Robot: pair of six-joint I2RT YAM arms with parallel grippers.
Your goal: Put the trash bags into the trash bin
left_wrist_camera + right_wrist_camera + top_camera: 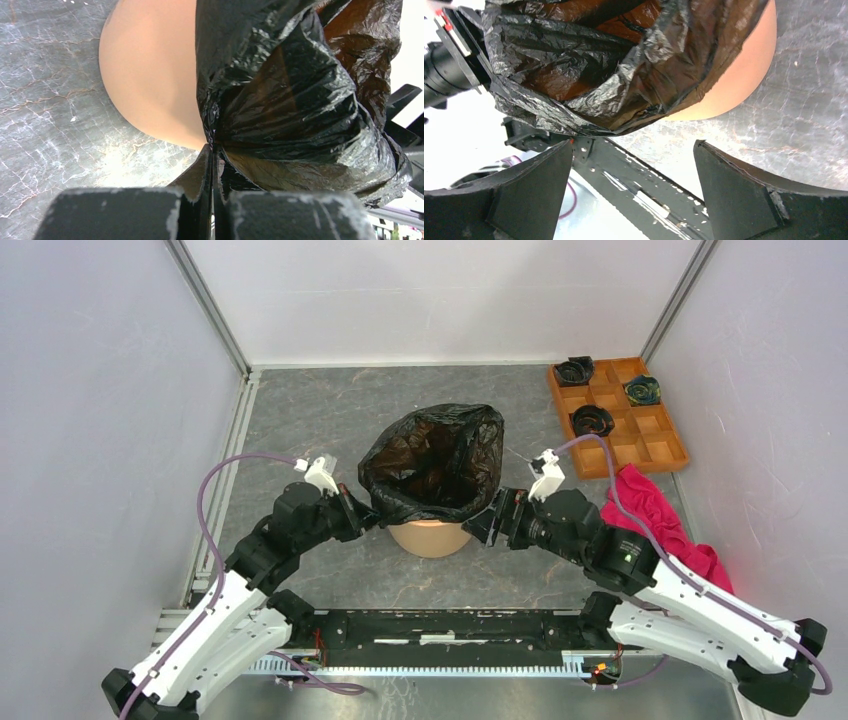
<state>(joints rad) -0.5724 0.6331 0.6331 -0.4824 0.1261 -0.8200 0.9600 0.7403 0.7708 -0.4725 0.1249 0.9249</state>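
The trash bin (430, 537) is a round orange bucket at mid-table. The black trash bag (432, 465) lines it, its mouth spread open and its edge draped over the rim. My left gripper (362, 513) sits at the bin's left side, shut on the bag's edge. In the left wrist view the fingers (204, 170) pinch a fold of the trash bag (290, 95) beside the orange trash bin (150, 75) wall. My right gripper (487, 522) is at the bin's right side, open. Its fingers (729, 180) stand wide apart below the trash bag (589, 65), holding nothing.
An orange-brown tray (655, 450) with square compartments stands at the back right, holding three small black rolls (591, 420). A pink-red cloth (655, 515) lies by my right arm. White walls enclose the table on the left, back and right.
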